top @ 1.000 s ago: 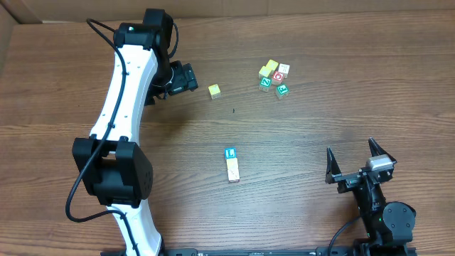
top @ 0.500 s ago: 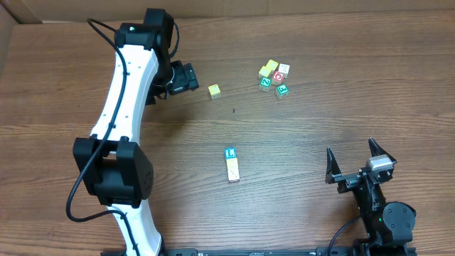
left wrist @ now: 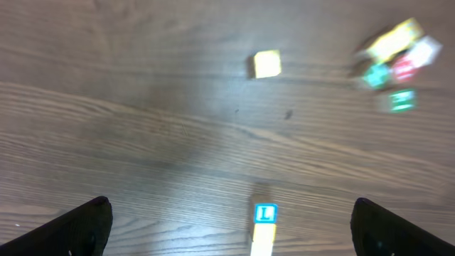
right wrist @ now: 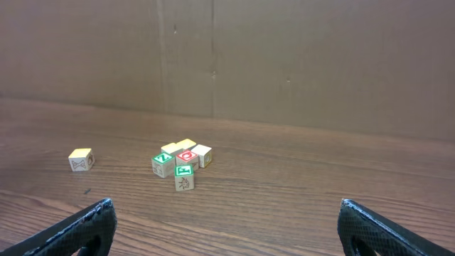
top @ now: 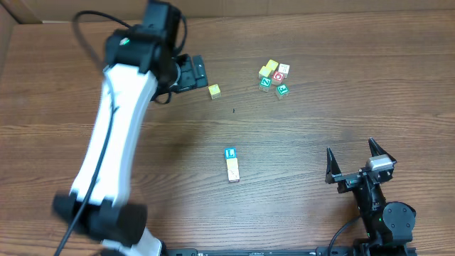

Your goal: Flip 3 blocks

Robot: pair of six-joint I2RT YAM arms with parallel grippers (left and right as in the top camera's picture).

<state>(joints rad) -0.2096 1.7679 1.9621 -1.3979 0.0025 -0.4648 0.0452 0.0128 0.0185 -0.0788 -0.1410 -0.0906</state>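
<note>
Reach decides this one. At far left the left arm point(top: 114, 121) stretches out across the table point(top: 341, 92). The left gripper point(top: 196, 73) hangs at the far side, jaws spread wide with nothing between them. Just beside it on the right sits a lone yellow cube point(top: 214, 90), no part of the job.

The three blocks point(top: 231, 164) lie mid-table, nearer the robot's base than that gripper and a little to its right. They form a short row, end to end and touching, with its long axis running far to near at a slight tilt. The blue-framed block point(top: 229, 153) is at the far end, a cream block point(top: 233, 176) at the near end and a pale one between. In the left wrist view the row sits low between the fingertips point(left wrist: 78, 227).

Further right and far back is a tight cluster of cubes point(top: 274, 77). At far right the right gripper point(top: 350, 153) sits low by its base, jaws also spread and empty, well apart from the row. The left gripper looks slightly nearer, so I judge the coming move is its own: draw back toward the base and leave the blocks untouched.
</note>
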